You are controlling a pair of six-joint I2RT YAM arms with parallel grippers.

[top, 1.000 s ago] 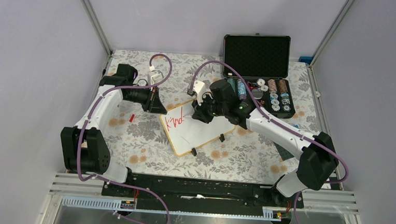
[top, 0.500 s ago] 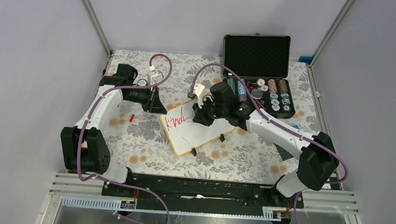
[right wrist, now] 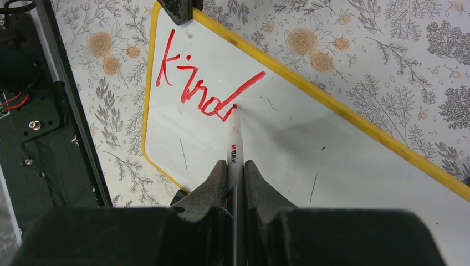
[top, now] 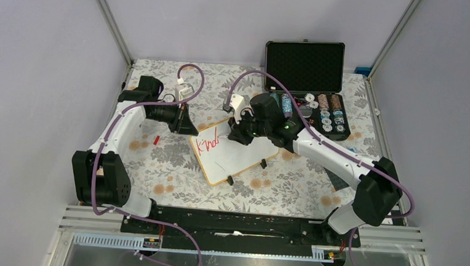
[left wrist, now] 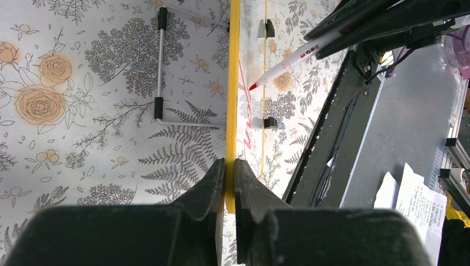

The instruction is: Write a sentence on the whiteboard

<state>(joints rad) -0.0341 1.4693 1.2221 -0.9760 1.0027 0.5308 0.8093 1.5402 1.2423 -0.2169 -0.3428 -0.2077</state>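
The whiteboard [top: 234,164] lies slanted at the middle of the floral counter [top: 156,171]. Its yellow rim, near the far left corner, is pinched between the clenched left jaws. The sentence [right wrist: 202,88] so far reads "Kind" in red at the board's left end. The marker [right wrist: 234,147], grasped in the right jaws, rests its red tip on the board at the foot of the "d". Compared with a second ago, the board and left arm sit unchanged, and the right wrist has barely shifted.
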